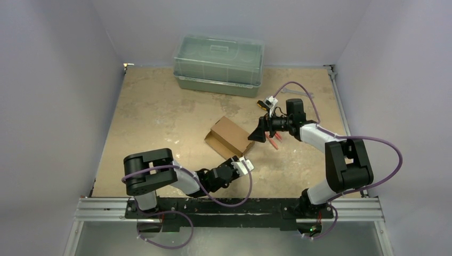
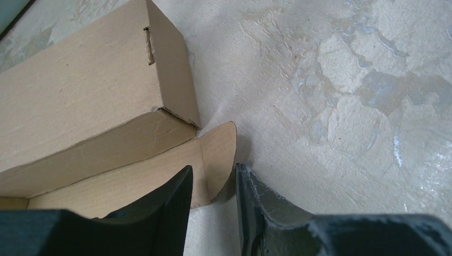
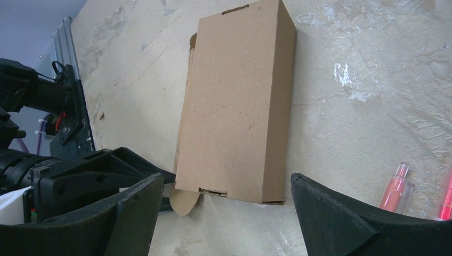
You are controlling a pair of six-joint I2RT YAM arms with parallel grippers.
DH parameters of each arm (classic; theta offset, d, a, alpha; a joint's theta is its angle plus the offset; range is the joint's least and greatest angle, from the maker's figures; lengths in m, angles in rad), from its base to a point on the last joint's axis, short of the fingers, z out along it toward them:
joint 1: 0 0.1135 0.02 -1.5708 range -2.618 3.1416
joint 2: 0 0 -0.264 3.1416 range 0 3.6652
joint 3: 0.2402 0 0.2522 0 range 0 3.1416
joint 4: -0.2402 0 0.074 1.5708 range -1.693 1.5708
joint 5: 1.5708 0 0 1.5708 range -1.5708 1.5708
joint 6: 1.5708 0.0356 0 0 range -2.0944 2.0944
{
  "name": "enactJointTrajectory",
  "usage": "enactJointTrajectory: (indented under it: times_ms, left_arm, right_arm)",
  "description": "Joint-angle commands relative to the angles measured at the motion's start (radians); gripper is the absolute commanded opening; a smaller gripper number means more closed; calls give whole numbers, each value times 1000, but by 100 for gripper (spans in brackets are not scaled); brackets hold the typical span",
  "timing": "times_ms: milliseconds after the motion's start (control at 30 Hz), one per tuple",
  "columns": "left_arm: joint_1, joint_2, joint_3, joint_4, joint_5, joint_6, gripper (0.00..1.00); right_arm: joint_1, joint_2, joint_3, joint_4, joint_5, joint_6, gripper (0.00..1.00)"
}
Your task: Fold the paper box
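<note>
Top external view: the paper box (image 1: 230, 136) is seen lying near the middle of the desk (image 1: 154, 117), its long axis set on a diagonal from far-left to near-right, with its open side turned toward the arm bases. The left gripper (image 1: 242, 164) is placed at the near-right corner of the box, and the right gripper (image 1: 256, 133) is held just beside the far-right end. From the left wrist, the box (image 2: 90, 101) is shown up and to the left of the left gripper (image 2: 213, 176). A small rounded flap (image 2: 218, 160) at the open corner is caught in the narrow gap between the jaws, which are drawn close but not pressed together; whether the flap is actually touched cannot be told, since the inner faces are hidden. From the right wrist, the right gripper (image 3: 226, 184) is seen with jaws spread wide and nothing held, the box (image 3: 237, 101) lying straight ahead and apart, its length running away from the camera. The coming fold is judged to turn on that flap, to which the left arm is clearly nearer.
</note>
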Motion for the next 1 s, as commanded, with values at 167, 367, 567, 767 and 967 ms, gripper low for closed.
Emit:
enactJointTrajectory:
  times_ms: [167,367,567,767,967]
  left_arm:
    - [-6,16,43,27,-48,24,19]
    - [-6,5,67,-13,-48,15,4]
    - [-6,-5,98,-73,-57,-6,0]
    - [-2,-18,116,-115,-81,-45,0]
    - [22,-29,147,-177,-62,-105,0]
  right_arm:
    - [-2,8,39,0,-23,-14,91]
    - [-1,13,38,-3,-18,-17,91]
    - [0,21,37,-3,5,-17,91]
    - [1,30,36,-2,59,-14,91]
    - [1,45,35,1,58,-3,87]
